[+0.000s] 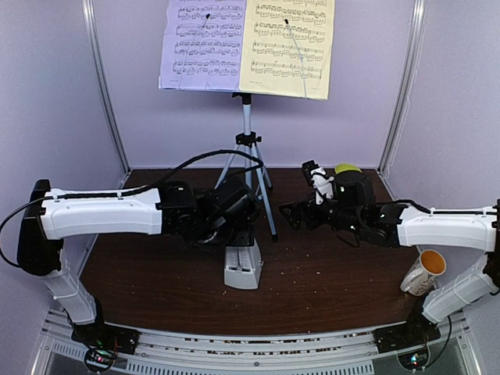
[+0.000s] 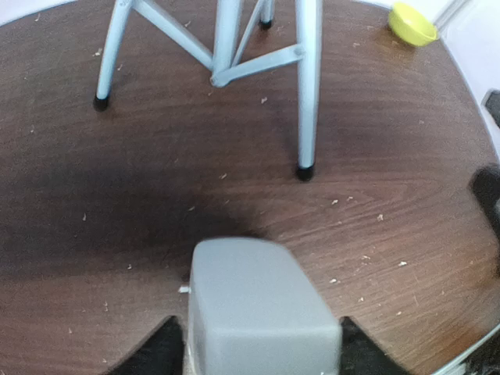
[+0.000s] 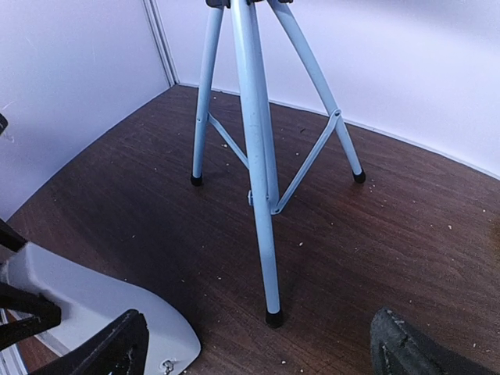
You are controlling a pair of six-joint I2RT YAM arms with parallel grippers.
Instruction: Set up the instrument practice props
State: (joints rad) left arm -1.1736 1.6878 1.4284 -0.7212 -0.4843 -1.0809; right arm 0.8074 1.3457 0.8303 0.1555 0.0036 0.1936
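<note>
At the middle of the bench [image 1: 336, 273], just in front of the nearest leg of the tripod [image 1: 248, 168], the metronome [image 1: 242, 267] lies tipped over. The left pincer [image 2: 262, 353] is closed against its two flanks. The right pincer [image 3: 262, 348] is spread wide and holds nothing, facing the tripod legs. The metronome appears light and rigid, with a smooth tapered shell likely to slip under a high squeeze. Recommended hold: low on the wider part, on opposite flat faces.
</note>
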